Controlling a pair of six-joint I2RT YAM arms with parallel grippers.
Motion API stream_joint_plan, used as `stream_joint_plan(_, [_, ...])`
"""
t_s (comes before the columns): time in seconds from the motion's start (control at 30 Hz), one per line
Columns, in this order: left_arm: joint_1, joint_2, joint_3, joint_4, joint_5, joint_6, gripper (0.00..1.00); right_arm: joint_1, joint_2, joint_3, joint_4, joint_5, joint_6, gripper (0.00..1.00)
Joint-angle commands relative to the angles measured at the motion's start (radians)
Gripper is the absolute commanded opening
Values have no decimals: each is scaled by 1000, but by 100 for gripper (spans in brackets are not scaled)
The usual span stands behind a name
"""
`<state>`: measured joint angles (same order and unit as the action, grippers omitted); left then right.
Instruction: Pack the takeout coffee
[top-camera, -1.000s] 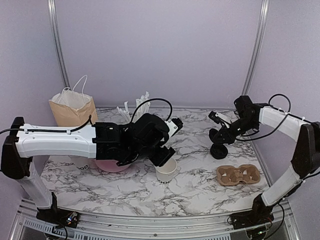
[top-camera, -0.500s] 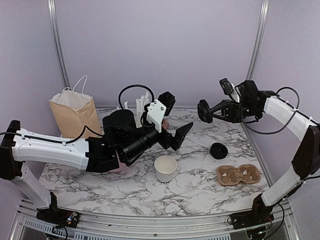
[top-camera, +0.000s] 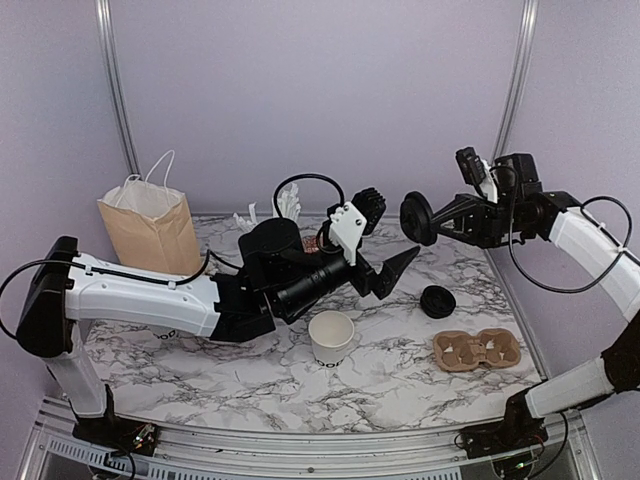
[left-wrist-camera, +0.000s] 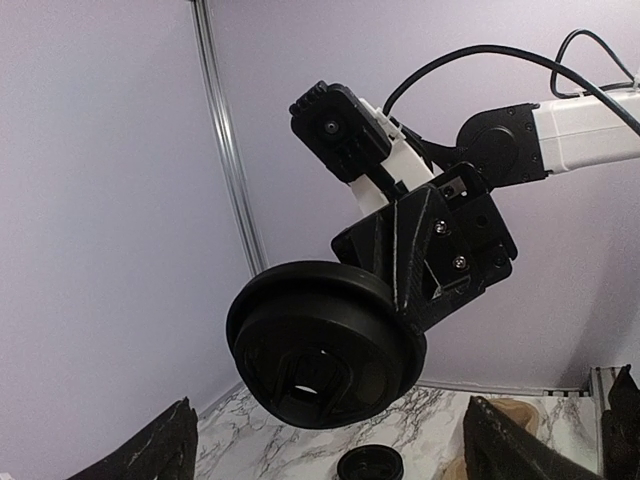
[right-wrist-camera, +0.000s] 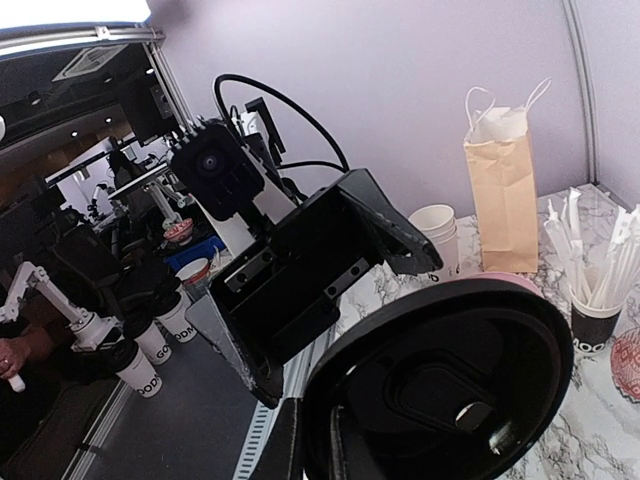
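The takeout coffee's white paper cup stands upright and lidless at the table's middle, with black lettering on its side. My right gripper is raised above the table's right side and shut on a round black lid, held on edge. In the right wrist view the lid fills the lower frame. My left gripper is open, lifted above the cup and pointed at that lid. In the left wrist view the lid hangs between and beyond the open fingertips, not touching them.
A short stack of black lids lies at the right, with a cardboard cup carrier in front of it. A brown paper bag stands at the back left. White straws stand behind the left arm. Stacked white cups stand near the bag.
My left gripper opened wider, rose and turned toward the right. My right gripper lifted a lid from the table and swung it up to face the left gripper.
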<state>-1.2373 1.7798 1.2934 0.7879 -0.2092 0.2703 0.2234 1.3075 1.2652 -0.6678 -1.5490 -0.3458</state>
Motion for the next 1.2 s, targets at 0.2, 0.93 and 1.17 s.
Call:
stream_joint_plan(0.2, [28, 60, 89, 56, 77, -12, 93, 12, -31, 15, 75, -152, 98, 7])
stream_joint_plan(0.93, [79, 143, 170, 63, 200, -96, 85, 17, -74, -31, 168, -153, 189, 8])
stream_joint_plan(1.17, [88, 158, 180, 63, 243, -115, 82, 24, -76, -29, 183, -153, 205, 8])
